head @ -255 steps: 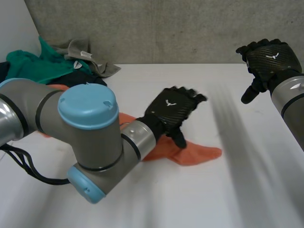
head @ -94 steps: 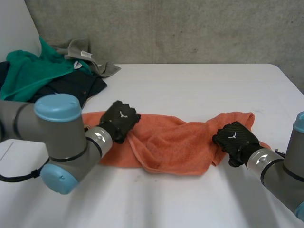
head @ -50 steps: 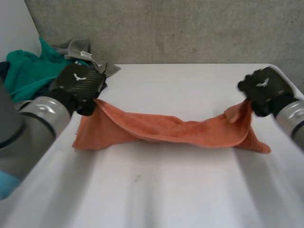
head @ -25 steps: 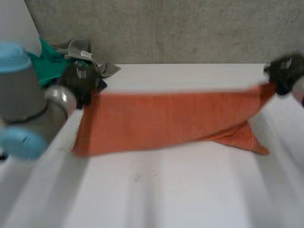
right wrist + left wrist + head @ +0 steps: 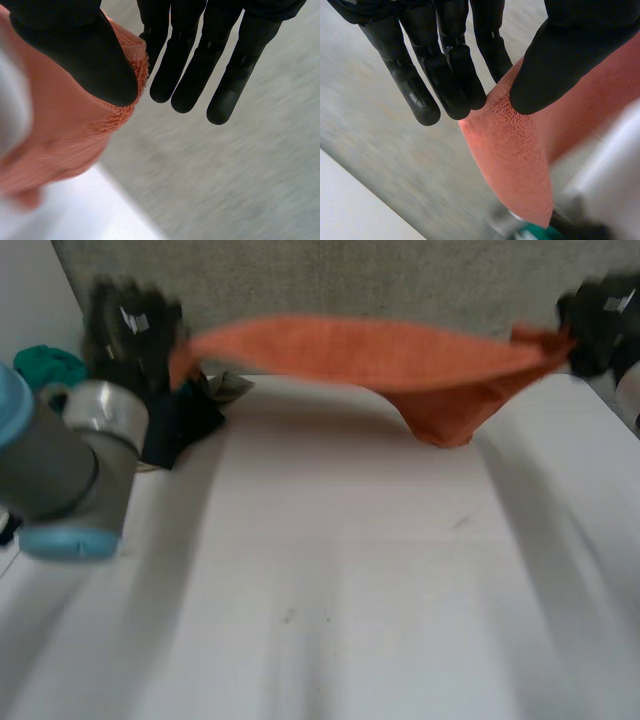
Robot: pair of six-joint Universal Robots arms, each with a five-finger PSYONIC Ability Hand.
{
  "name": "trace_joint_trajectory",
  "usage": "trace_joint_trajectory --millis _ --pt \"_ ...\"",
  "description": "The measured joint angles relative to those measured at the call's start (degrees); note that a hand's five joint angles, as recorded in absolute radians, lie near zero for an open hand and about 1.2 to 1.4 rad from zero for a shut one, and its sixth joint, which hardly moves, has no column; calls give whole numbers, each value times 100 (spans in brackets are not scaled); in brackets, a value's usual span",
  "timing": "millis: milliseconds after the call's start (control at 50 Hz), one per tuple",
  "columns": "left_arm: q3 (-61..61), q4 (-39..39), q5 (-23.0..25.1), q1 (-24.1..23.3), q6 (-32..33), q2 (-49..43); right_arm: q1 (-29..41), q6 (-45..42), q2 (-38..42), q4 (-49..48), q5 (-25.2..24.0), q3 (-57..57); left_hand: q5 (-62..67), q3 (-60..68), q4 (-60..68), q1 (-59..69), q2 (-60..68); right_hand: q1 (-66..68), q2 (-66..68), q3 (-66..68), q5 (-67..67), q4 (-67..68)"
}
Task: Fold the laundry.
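Right now I have the orange towel [image 5: 370,350] lifted clear of the bench [image 5: 340,600], stretched out above its far edge. My left robot hand [image 5: 130,325] is clamped on one end of it, over the bench's left side, with the cloth pinched between thumb and fingers. My right robot hand [image 5: 600,315] is clamped on the other end, over the bench's right side, its thumb pressing the hemmed edge against the fingers.

The towel's long axis runs straight from one hand to the other, across the bench from side to side, and both ends sit at about the same height. The top edge looks taut. The slack hangs below that line as a pouch, and its lowest point is closer to my right hand than to my left. Whether that pouch brushes the bench I cannot tell.

A pile of clothes [image 5: 45,365] sits at the bench's far left corner, just under my left hand.

I judge the spreading step is in hand: the cloth hangs below and between my hands, so it should come down evenly, loose edge first, onto the bare bench.
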Motion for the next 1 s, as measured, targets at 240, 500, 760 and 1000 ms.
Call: trace_joint_trajectory --millis 240,500,760,1000 --pt "-1651 -308 11 -324 -35 -180 -189 -1046 388 1937 -137 1175 2 0 0 0 0 0 0 1 0 0" --pt "-1646 -704 13 -409 -42 -67 -478 -2002 11 1388 -1088 1645 -3 0 0 0 0 -3775 -4244 -4314 -4337 -4412" --pt "-1604 -696 4 -373 -49 6 -432 -4314 154 1645 -2006 1842 2 0 0 0 0 -3775 -4244 -4313 -4314 -4411" --pt "-1608 -698 5 -359 -50 44 -444 -5509 848 1575 -1488 1733 2 0 0 0 0 -2686 -3035 -3211 -3009 -3241"
